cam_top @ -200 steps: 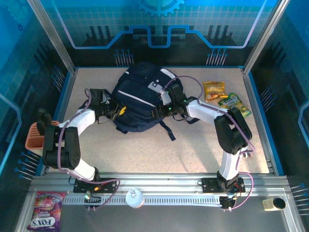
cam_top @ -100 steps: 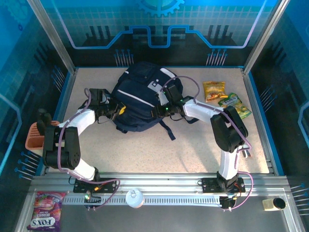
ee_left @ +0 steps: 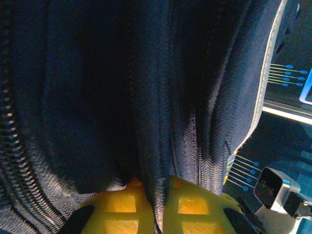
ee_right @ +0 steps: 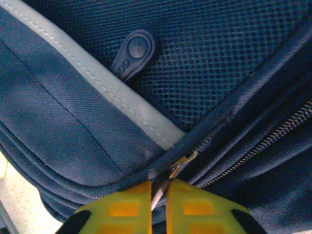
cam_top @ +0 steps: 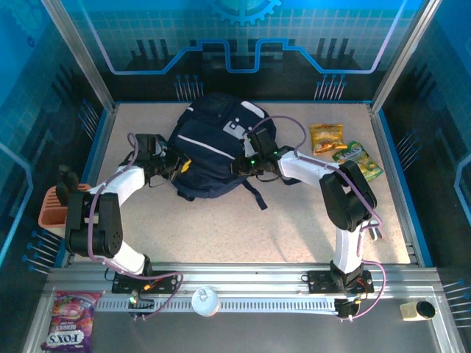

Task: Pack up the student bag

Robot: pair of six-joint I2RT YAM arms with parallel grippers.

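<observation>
The student bag (cam_top: 210, 147), a dark navy backpack with grey-white trim, lies at the back middle of the table. My left gripper (cam_top: 179, 166) is at its left edge, shut on a fold of the navy fabric (ee_left: 158, 161) squeezed between its yellow fingers (ee_left: 117, 207). My right gripper (cam_top: 246, 163) is at the bag's right side. In the right wrist view its yellow fingers (ee_right: 200, 207) are shut on a metal zip pull (ee_right: 181, 161) where the zip meets the grey-white trim (ee_right: 97, 80).
A yellow snack packet (cam_top: 326, 137) and a green one (cam_top: 358, 158) lie at the back right. An orange holder (cam_top: 53, 206) sits at the table's left edge. A black strap (cam_top: 255, 197) trails from the bag toward the front.
My right gripper has shut on the zip pull and drawn a little leftward against the bag. The left gripper has kept its hold on the fabric.
</observation>
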